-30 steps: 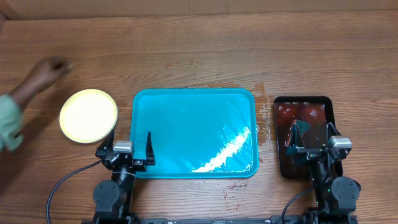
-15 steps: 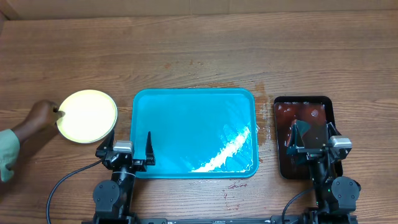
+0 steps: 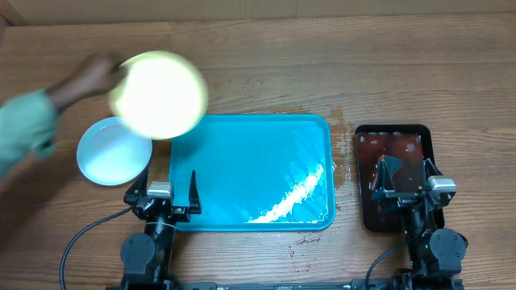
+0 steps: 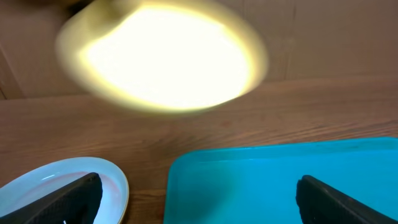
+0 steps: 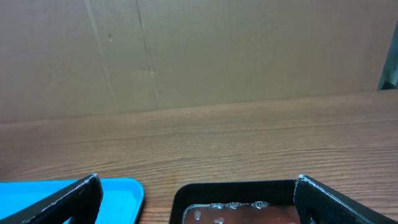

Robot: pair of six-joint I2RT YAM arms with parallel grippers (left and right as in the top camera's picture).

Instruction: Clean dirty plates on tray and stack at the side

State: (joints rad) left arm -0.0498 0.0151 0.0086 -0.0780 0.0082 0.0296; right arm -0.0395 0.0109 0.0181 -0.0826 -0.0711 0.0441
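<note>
A person's hand (image 3: pixel 90 76) is holding a pale yellow-green round plastic plate (image 3: pixel 159 94) in the air, blurred, over the wooden desk (image 3: pixel 322 64) just off the far-left corner of the large turquoise rectangular plastic tray (image 3: pixel 242 161), which is carrying no plates. A light blue round plate (image 3: pixel 113 153) is lying on the desk just beside the tray's left edge. The left arm's fingers (image 3: pixel 194 193) are standing spread at the tray's near-left corner. The blue plate is lying just ahead and to their left, so the left arm is sitting far nearer both plates. The right arm's fingers (image 3: pixel 384 173) are hanging spread over the small black rectangular tray (image 3: pixel 391 127) of red liquid, well apart.
</note>
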